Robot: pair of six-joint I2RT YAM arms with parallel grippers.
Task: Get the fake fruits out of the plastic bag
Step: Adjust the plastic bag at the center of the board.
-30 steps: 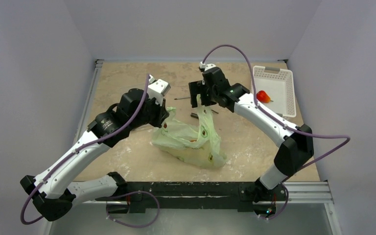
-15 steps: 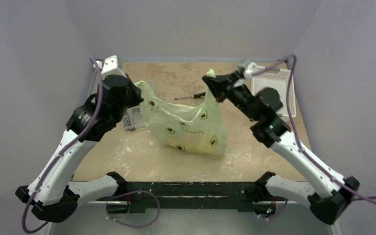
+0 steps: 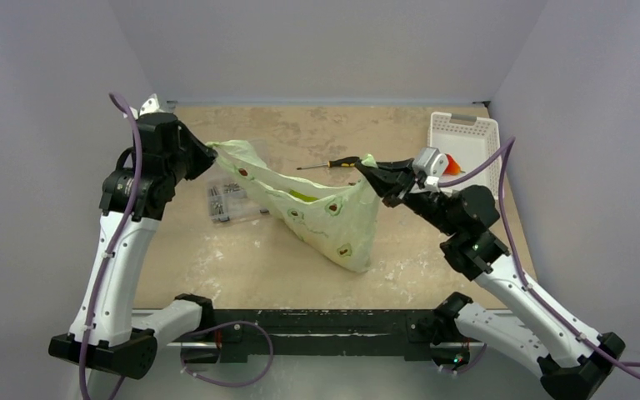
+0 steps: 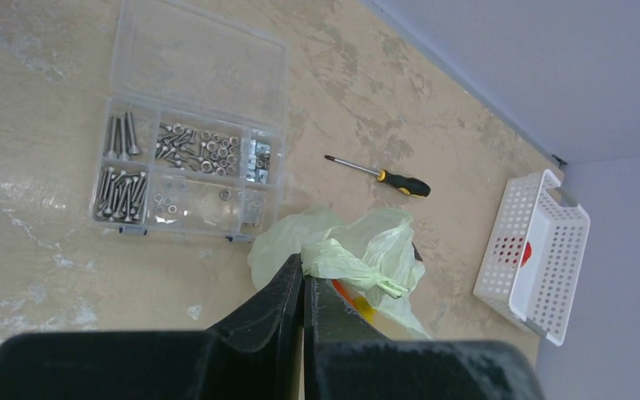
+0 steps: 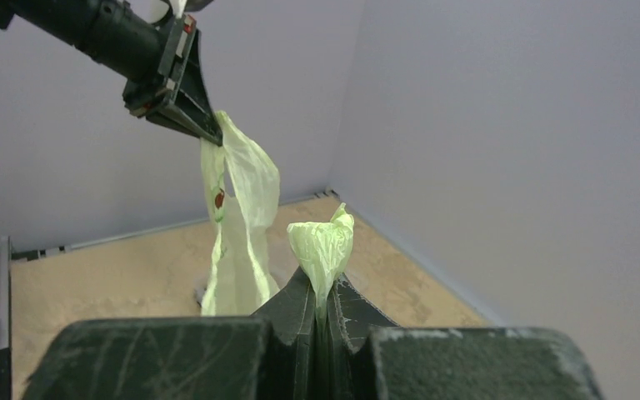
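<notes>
The pale green plastic bag (image 3: 325,218) hangs stretched between both grippers, its bottom corner low near the table. My left gripper (image 3: 208,150) is shut on one bunched top edge of the bag (image 4: 367,246) at the left. My right gripper (image 3: 367,172) is shut on the other bunched end (image 5: 323,240). A green fruit (image 3: 300,196) shows inside the bag's mouth. In the left wrist view an orange-and-yellow fruit (image 4: 357,300) peeks out beside the fingers. A red fruit (image 3: 449,165) lies in the white basket (image 3: 477,127).
A yellow-and-black-handled screwdriver (image 3: 330,164) lies behind the bag. A clear parts box (image 3: 229,200) of screws sits on the table under the bag's left end. The white basket (image 4: 542,242) stands at the back right, near the wall.
Both arms have swung apart and upward, lifting the bag off the table and pulling it taut. The right gripper has shut on the bag's end. The parts box has come into view.
</notes>
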